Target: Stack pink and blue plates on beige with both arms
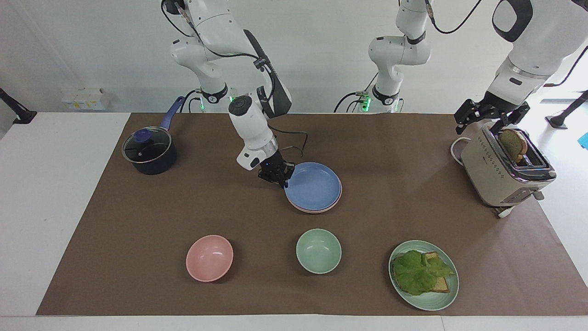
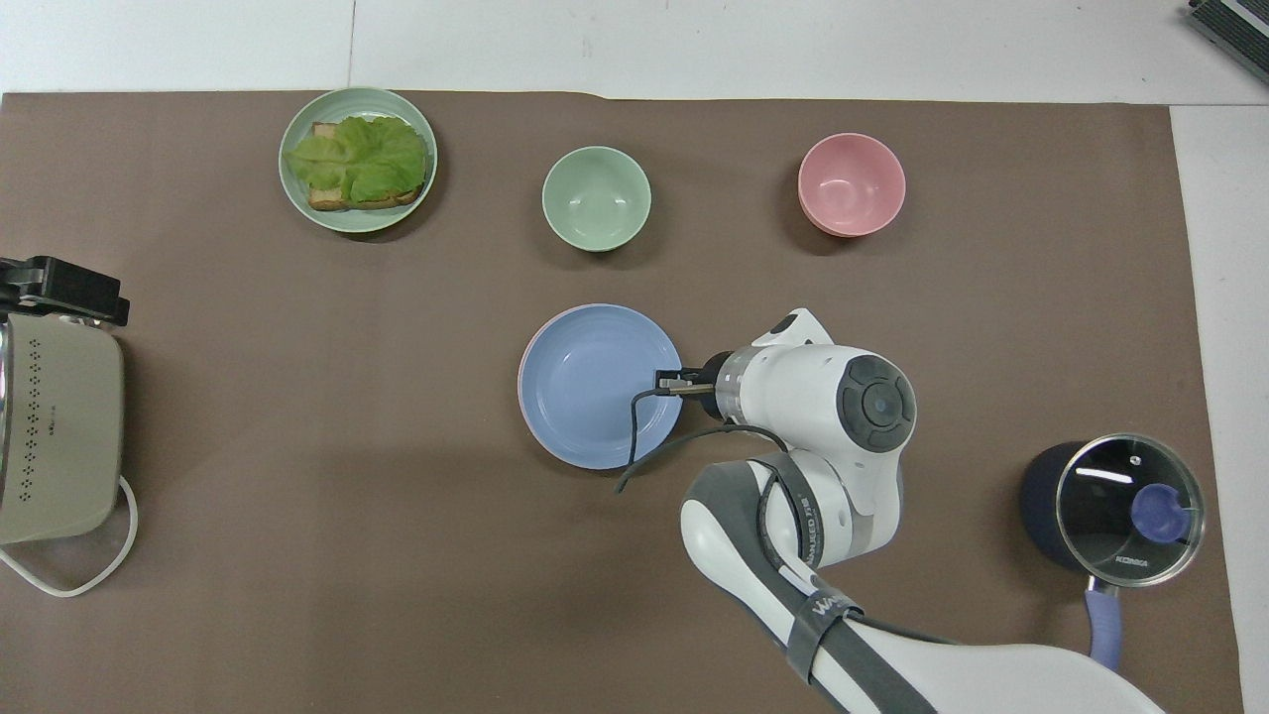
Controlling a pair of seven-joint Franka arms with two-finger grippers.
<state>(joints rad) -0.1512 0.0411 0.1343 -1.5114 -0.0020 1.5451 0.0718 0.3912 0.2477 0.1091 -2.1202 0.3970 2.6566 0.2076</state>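
Note:
The blue plate (image 1: 314, 186) (image 2: 595, 387) lies flat on the pink plate (image 1: 314, 211), of which only a thin rim shows beneath it, in the middle of the brown mat. The beige plate is hidden; I cannot make it out under the stack. My right gripper (image 1: 281, 177) (image 2: 666, 380) is low at the blue plate's rim, on the edge toward the right arm's end. My left gripper (image 1: 491, 120) (image 2: 59, 293) waits open over the toaster, holding nothing.
A beige toaster (image 1: 505, 170) with a bread slice stands at the left arm's end. A lidded dark pot (image 1: 149, 151) sits at the right arm's end. Farther from the robots are a pink bowl (image 1: 209, 257), a green bowl (image 1: 318, 251) and a green plate (image 1: 443, 296) with lettuce and toast.

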